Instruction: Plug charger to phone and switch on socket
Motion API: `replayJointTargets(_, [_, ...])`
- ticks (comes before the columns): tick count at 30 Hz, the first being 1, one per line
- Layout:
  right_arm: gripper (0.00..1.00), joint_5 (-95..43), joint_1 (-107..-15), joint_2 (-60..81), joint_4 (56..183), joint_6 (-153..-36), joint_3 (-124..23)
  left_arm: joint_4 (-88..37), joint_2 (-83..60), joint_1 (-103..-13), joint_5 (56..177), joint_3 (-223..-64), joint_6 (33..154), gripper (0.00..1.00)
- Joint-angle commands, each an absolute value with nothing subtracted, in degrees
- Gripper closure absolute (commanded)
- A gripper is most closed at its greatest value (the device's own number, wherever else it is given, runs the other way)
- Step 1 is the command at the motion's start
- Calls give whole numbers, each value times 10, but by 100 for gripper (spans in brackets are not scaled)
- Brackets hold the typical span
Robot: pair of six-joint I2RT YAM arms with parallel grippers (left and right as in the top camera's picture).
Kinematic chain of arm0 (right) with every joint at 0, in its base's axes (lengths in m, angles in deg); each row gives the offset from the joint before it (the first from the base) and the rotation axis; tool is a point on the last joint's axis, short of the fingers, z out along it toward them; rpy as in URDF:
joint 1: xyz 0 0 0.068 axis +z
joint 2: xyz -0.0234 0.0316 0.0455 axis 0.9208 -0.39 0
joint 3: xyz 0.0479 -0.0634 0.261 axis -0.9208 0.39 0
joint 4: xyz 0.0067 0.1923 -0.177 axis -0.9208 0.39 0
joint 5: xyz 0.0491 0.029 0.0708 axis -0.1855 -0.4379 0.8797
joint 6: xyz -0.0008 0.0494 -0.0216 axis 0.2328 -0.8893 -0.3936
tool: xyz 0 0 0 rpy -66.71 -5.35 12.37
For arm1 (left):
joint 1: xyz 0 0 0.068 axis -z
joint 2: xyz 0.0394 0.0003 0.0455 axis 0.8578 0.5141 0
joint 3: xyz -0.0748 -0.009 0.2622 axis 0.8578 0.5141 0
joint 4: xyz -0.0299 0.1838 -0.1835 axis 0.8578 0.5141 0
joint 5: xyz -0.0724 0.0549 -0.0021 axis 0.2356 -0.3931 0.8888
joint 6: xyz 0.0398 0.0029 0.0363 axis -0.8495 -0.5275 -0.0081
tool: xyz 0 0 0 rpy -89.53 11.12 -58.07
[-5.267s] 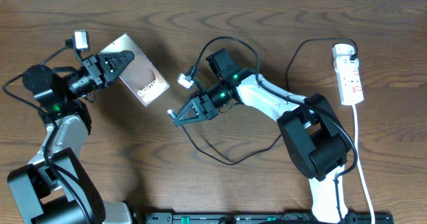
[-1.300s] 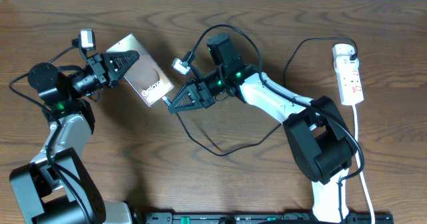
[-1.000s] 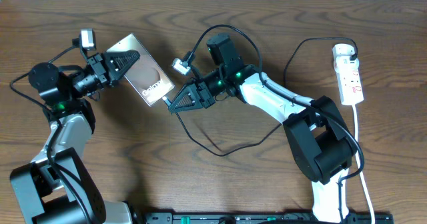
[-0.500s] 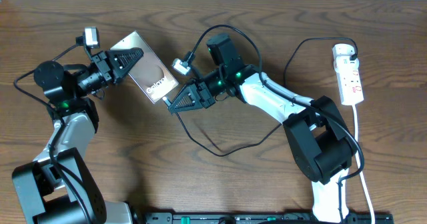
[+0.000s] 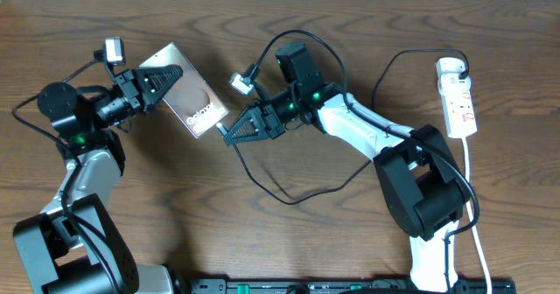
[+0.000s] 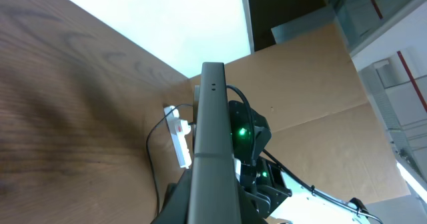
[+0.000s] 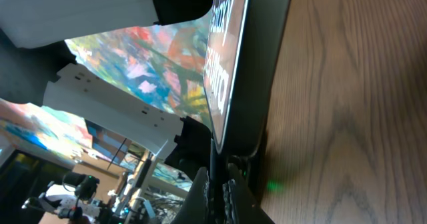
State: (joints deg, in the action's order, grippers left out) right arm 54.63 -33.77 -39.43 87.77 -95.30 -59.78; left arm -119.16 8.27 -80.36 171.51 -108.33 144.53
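— Just ahead of the right gripper (image 5: 229,137), at its very fingertips, met the phone (image 5: 188,91) at the lower short edge. Pinched fully shut on the charger (image 5: 285,200) close to the plug tip, with the cable trailing back and looping under the right arm (image 5: 359,132).

— And the left gripper (image 5: 164,77)?

— Clamped shut on the phone's opposite end, carrying it by that end alone. Ran the long axis straight from one gripper to the other, so pointed the port edge squarely at the right fingertips.

— Plug seated, then?

— Could not tell. Showed only the screen edge-on above the fingers in the right wrist view, with the joint hidden; possibly touching, possibly just short.

— Next move, as a judgement?

— Called for a short push along that long axis, forward from the right gripper toward the left one.

— And the socket (image 5: 457,97)?

— Lay well apart, back behind the right gripper and beyond its elbow, farther again from the left. Fell to the right arm as the nearer; switch not yet pressed.
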Motion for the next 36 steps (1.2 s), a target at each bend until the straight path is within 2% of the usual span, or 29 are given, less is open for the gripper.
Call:
replayJointTargets(1, [99,553,-338,-378,876,-957,-604,-1197,79,-793,1720,-1095,1442,93])
replayJointTargets(36, [99,543,-348,-378,876,-974,-604,-1197,79,-781,1721,-1093,1425,93])
